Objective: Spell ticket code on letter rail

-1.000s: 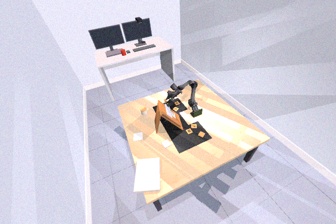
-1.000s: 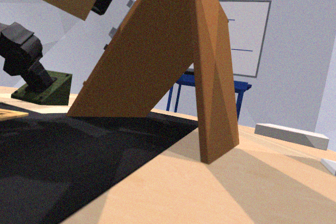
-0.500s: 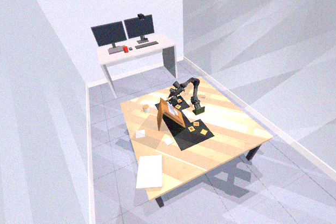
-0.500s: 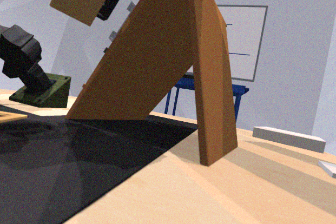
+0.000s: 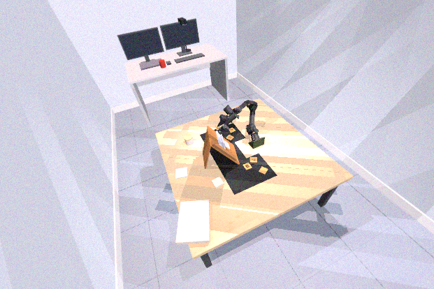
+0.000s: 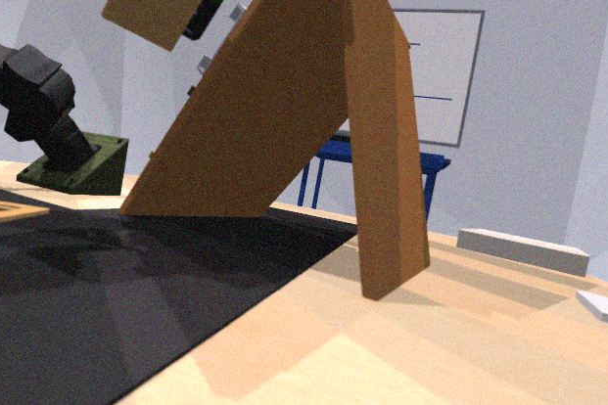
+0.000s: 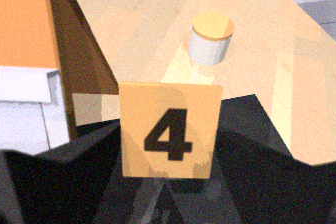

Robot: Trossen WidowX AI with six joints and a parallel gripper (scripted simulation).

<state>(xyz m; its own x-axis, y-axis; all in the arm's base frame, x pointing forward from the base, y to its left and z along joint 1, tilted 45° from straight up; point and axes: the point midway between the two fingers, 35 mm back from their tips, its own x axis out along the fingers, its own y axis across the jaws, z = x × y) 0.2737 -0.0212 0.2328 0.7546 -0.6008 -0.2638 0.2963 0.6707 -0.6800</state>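
My gripper (image 5: pixel 224 128) (image 7: pixel 170 169) is shut on the tile marked 4 (image 7: pixel 134 160), whose face is upright in the wrist view. It is raised above the far part of the black mat (image 5: pixel 235 186) (image 6: pixel 126 333) (image 7: pixel 249 117), beside the board. The orange-brown board (image 5: pixel 212 137) (image 6: pixel 273 98) (image 7: pixel 19 35) leans back on its stand. Its pale rail (image 7: pixel 19 85) ends left of the held tile, apart from it. Other tiles (image 5: pixel 254 159) (image 5: pixel 247 166) (image 5: pixel 263 169) (image 5: pixel 232 130) (image 5: pixel 230 137) lie on the mat. The ticket's code and the rail's contents cannot be read.
A white jar with a tan lid (image 5: pixel 189 141) (image 7: pixel 209 46) stands left of the mat. Two small white squares (image 5: pixel 181 172) (image 5: pixel 217 182) and a large white slab (image 5: pixel 195 221) lie on the table. The arm's green base (image 5: pixel 257 142) (image 6: pixel 112 168) is across the mat from the board.
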